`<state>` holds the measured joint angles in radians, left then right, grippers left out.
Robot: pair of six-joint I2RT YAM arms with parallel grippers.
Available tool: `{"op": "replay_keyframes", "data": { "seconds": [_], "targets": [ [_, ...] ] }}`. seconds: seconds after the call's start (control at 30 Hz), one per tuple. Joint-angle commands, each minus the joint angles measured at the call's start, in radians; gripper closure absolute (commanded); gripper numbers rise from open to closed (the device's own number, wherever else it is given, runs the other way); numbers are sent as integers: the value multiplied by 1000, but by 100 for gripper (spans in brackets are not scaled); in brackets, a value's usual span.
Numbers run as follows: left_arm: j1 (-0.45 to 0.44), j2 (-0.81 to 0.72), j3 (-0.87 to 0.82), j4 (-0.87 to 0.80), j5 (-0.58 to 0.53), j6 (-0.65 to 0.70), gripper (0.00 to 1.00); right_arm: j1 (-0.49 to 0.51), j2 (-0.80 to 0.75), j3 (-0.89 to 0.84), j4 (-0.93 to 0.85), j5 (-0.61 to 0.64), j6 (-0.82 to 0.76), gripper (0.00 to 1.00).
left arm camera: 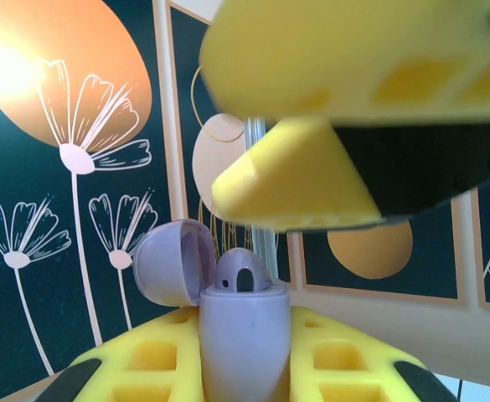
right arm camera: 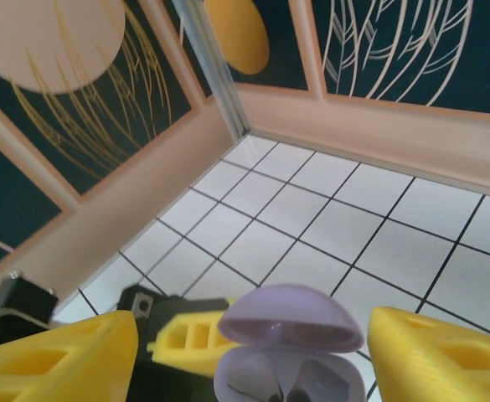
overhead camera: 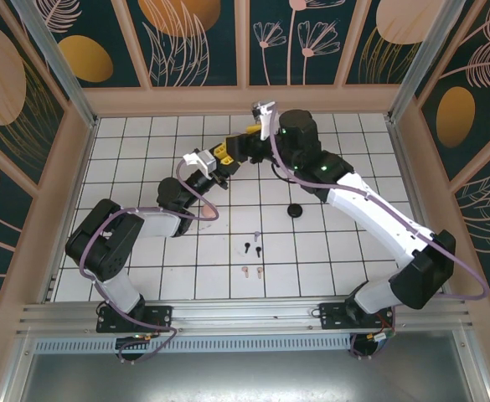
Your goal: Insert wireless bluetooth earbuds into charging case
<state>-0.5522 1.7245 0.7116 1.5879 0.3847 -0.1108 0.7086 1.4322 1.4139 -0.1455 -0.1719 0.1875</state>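
My left gripper [overhead camera: 220,174] is shut on an upright lilac charging case [left arm camera: 243,343], whose lid [left arm camera: 171,261] is swung open to the left. One lilac earbud [left arm camera: 243,272] sits in the case with its head above the rim. My right gripper [overhead camera: 225,155] hovers open just above it, and its yellow fingers [right arm camera: 60,360] straddle the open case [right arm camera: 286,368] without touching. On the tiles lie a lilac earbud [overhead camera: 255,235], two black earbuds [overhead camera: 246,248] and two pink earbuds [overhead camera: 245,270].
A small round black object [overhead camera: 295,210] lies on the tiles to the right of the grippers. The white grid table [overhead camera: 144,142] is enclosed by patterned walls [overhead camera: 203,42] with a metal corner post [right arm camera: 219,75].
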Motion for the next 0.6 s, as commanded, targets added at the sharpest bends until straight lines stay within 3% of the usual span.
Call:
{"op": "replay_keyframes", "data": {
  "seconds": [0.0, 0.23, 0.57],
  "targets": [
    [-8, -27, -21, 236, -13, -26, 100, -13, -85, 43, -20, 40, 69, 23],
    [-7, -62, -72, 235, -33, -20, 100, -43, -152, 16, -151, 132, 204, 21],
    [-8, -172, -153, 167, -50, 19, 100, -60, -136, -221, -334, 169, 424, 25]
  ]
}}
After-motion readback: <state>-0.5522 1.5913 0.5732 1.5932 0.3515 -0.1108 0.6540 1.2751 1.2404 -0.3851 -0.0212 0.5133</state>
